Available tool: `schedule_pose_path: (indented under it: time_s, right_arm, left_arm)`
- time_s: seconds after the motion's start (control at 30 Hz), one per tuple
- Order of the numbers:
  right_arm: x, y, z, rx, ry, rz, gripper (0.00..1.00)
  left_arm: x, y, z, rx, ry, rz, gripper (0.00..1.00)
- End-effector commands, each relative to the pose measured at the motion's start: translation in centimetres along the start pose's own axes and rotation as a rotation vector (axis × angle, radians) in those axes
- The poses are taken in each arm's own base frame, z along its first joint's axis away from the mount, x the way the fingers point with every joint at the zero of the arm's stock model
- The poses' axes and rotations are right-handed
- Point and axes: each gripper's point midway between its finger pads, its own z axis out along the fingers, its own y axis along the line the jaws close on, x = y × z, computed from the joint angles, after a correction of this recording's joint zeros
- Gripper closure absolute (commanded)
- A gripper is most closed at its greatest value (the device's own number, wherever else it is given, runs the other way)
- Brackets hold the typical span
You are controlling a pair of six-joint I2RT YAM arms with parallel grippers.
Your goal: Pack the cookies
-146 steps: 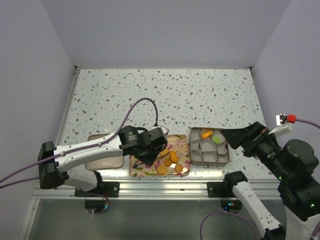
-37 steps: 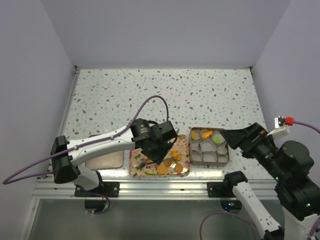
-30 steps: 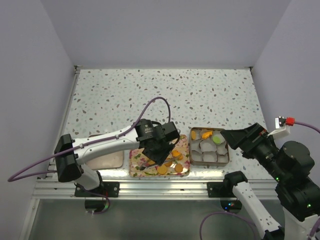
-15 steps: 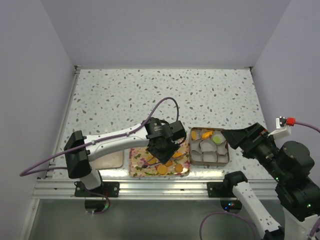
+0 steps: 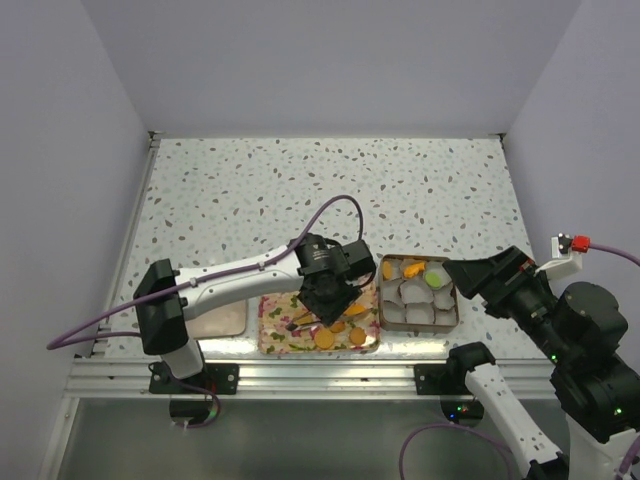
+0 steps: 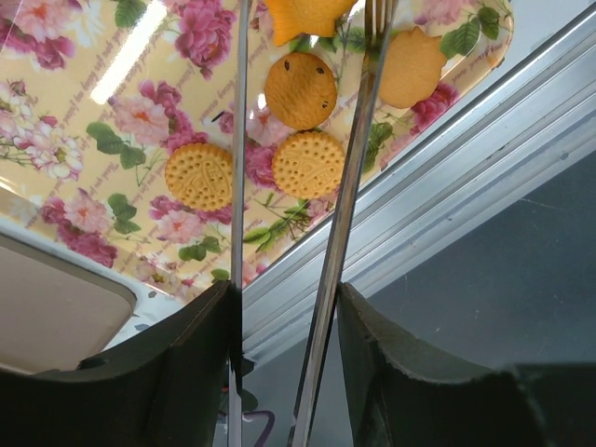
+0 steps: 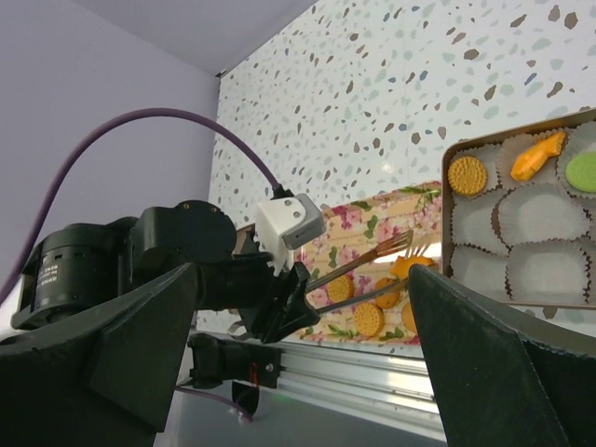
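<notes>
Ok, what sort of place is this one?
Probably a robot test booth, not a kitchen: plain walls box in a speckled table, two arms are bolted to a metal rail, and the tray and tin look like staged props.

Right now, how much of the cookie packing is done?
Done: three cookies lie in the paper cups of the tin: a round orange one, an orange shaped one and a green one.
In hand: the left gripper holds tongs open over another orange cookie on the floral tray.
Left: five cookies show on the tray, and most cups are empty.
The right gripper is open.
</notes>
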Motion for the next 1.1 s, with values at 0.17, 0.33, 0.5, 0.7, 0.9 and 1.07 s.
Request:
schedule_pose_path:
  time_s: [0.17,0.33,0.5,0.7,0.9,1.07]
  right_arm:
    - [-0.4,-0.1,0.0,-0.002,-0.025,-0.014,0.01]
    - [-0.6,0.0,0.0,-0.001,-0.03,-0.018,0.01]
    - [-0.8,0.1,0.0,0.002,-0.033,-0.028,0.01]
    - [-1.0,0.3,0.0,0.002,-0.035,-0.04,0.01]
    - [-1.5,0.7,0.3,0.0,-0.037,-0.053,0.01]
    - [-1.7,0.9,0.6,0.002,-0.034,-0.067,0.01]
  left_arm:
    - [1.4,0.5,-1.3,0.038,-0.013,0.032,0.58]
    - [1.1,0.5,-0.7,0.03,-0.01,0.032,0.69]
    - [-3.0,2.2,-4.4,-0.003,-0.14,-0.039,0.72]
    - [-7.8,3.3,-8.7,-0.022,-0.274,-0.075,0.73]
    - [-12.0,0.0,-10.5,0.074,-0.352,-0.028,0.73]
    - [-14.0,-3.5,-10.8,0.145,-0.392,0.025,0.73]
